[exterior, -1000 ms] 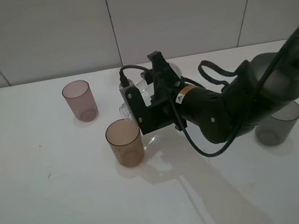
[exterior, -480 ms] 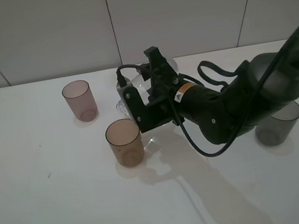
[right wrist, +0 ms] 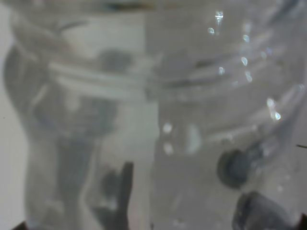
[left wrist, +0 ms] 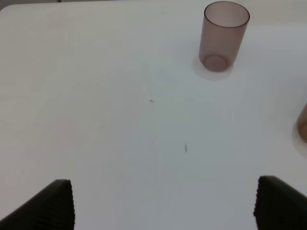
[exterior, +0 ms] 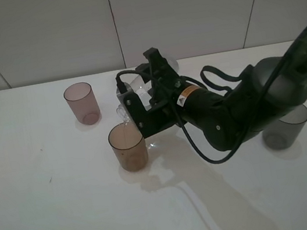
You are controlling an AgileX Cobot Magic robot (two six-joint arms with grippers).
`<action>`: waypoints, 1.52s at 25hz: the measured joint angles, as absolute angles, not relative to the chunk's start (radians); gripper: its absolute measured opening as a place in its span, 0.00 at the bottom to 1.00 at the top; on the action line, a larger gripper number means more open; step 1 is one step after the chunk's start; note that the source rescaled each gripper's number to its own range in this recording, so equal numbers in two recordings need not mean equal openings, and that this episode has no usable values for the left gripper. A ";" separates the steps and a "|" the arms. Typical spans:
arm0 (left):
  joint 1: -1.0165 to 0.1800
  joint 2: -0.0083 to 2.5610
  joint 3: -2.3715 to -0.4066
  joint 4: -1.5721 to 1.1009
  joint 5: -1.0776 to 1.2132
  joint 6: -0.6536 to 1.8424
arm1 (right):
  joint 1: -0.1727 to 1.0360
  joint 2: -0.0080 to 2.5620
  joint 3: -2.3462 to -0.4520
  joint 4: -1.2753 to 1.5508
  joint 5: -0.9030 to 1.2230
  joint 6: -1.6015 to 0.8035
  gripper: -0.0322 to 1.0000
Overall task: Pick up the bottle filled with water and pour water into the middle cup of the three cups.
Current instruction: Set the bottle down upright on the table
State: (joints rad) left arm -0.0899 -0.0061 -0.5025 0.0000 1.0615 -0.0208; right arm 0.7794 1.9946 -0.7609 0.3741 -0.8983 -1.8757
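My right gripper (exterior: pixel 149 94) reaches across the middle and is shut on the clear bottle (exterior: pixel 139 87). The bottle is tipped on its side, with its capless neck (exterior: pixel 122 112) pointing down just above the far rim of the amber-brown middle cup (exterior: pixel 128 147). The bottle's clear wet wall (right wrist: pixel 192 120) fills the right wrist view. The mauve-pink cup (exterior: pixel 81 103) stands to the back left and also shows in the left wrist view (left wrist: pixel 224 36). The dark grey cup (exterior: pixel 285 126) stands at the right, partly behind the arm. My left gripper (left wrist: pixel 168 206) is open and empty over bare table.
The white table (exterior: pixel 52 214) meets a white tiled wall at the back. The right arm's black body and cables (exterior: pixel 229 108) stretch between the amber cup and the grey cup. An edge of the amber cup (left wrist: pixel 303 125) shows in the left wrist view.
My right gripper has shifted a little left and rolled the bottle further over. Its neck has come down over the amber cup's rim. The cups have not moved.
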 joint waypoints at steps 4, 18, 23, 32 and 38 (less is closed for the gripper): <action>-0.090 -0.006 -0.503 0.000 1.062 -0.021 | 0.779 2.006 -0.761 0.374 -0.907 -1.876 0.06; -0.090 -0.006 -0.503 0.000 1.062 -0.021 | 0.779 2.010 -0.762 0.373 -0.930 -1.955 0.06; -0.090 -0.006 -0.503 0.000 1.062 -0.021 | 0.779 2.010 -0.762 0.373 -0.967 -1.982 0.06; -0.090 -0.006 -0.503 0.000 1.062 -0.021 | 0.779 2.010 -0.762 0.373 -0.983 -2.019 0.06; -0.090 -0.006 -0.503 0.000 1.062 -0.021 | 0.779 2.010 -0.762 0.373 -1.003 -2.034 0.06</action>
